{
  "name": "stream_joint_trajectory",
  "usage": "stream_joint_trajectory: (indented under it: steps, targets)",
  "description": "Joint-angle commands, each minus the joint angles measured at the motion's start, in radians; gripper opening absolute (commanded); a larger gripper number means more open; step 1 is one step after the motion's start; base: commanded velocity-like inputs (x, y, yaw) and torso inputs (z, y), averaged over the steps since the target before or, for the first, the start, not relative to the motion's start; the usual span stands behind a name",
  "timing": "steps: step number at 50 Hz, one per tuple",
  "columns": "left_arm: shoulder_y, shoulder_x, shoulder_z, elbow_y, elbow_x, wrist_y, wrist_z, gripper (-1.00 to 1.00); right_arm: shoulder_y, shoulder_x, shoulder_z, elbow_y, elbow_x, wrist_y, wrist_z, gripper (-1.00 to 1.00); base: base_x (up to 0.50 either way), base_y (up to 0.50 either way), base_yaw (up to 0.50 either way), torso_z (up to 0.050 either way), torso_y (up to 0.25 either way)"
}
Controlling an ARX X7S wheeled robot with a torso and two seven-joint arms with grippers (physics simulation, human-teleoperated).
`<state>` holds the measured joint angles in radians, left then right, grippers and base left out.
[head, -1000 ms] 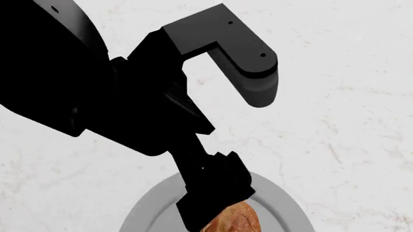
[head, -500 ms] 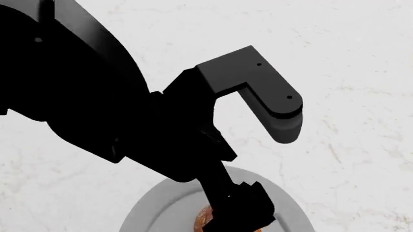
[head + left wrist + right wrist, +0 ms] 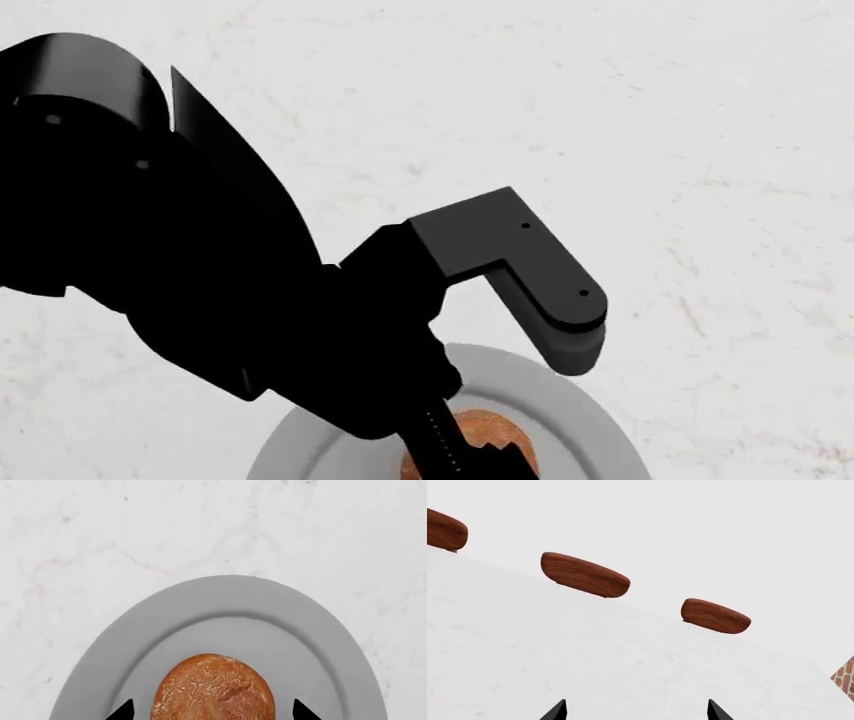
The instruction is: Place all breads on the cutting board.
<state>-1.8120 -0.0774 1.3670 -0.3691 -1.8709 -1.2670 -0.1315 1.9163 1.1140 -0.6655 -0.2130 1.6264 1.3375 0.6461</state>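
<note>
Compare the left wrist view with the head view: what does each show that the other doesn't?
Only the left wrist view shows most of the top of the reddish-brown roll, with the left gripper fingertips open on either side of it, apart from the crust. Only the head view shows the left arm, which hides most of that roll. Both show the roll lying on the gray plate on the white marbled counter. No cutting board appears in either.
</note>
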Motion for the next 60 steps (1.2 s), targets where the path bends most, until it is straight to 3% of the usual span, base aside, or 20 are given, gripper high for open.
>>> stream_joint_trajectory:
  steps: [1,24,25,34,39,52,60]
  targets:
    - [0.017,0.001,0.027,0.003,-0.012,-0.009,-0.024,1.00,-0.003,0.006,-0.003,-0.001,-0.004,-0.007,-0.004,1.00,0.00,0.00,0.00,0.000,0.000]
    - [0.051,0.024,0.063,-0.009,0.018,0.015,-0.021,1.00,-0.053,0.028,-0.011,-0.021,-0.017,-0.043,-0.011,1.00,0.00,0.01,0.00,0.000,0.000]
    - [0.049,0.024,0.063,-0.006,0.017,0.016,-0.023,-1.00,-0.055,0.028,-0.011,-0.021,-0.018,-0.045,-0.012,1.00,0.00,0.00,0.00,0.000,0.000]
    - [0.033,0.016,0.058,0.002,0.003,0.018,-0.038,-1.00,-0.046,0.026,-0.012,-0.019,-0.012,-0.039,-0.008,1.00,0.00,0.01,0.00,0.000,0.000]
    - [-0.056,0.006,0.034,0.004,-0.023,-0.017,-0.027,-1.00,-0.035,0.030,-0.011,-0.017,-0.011,-0.031,-0.010,1.00,0.00,0.00,0.00,0.000,-0.003]
    - [-0.365,-0.144,-0.044,-0.005,-0.103,-0.159,0.018,-1.00,-0.051,0.024,-0.010,-0.013,-0.039,-0.064,-0.038,1.00,0.00,0.01,0.00,0.000,0.000]
    - [-0.452,-0.240,-0.045,-0.039,-0.004,-0.204,0.103,-1.00,-0.083,0.035,-0.005,-0.017,-0.053,-0.102,-0.057,1.00,0.00,0.01,0.00,0.000,0.000]
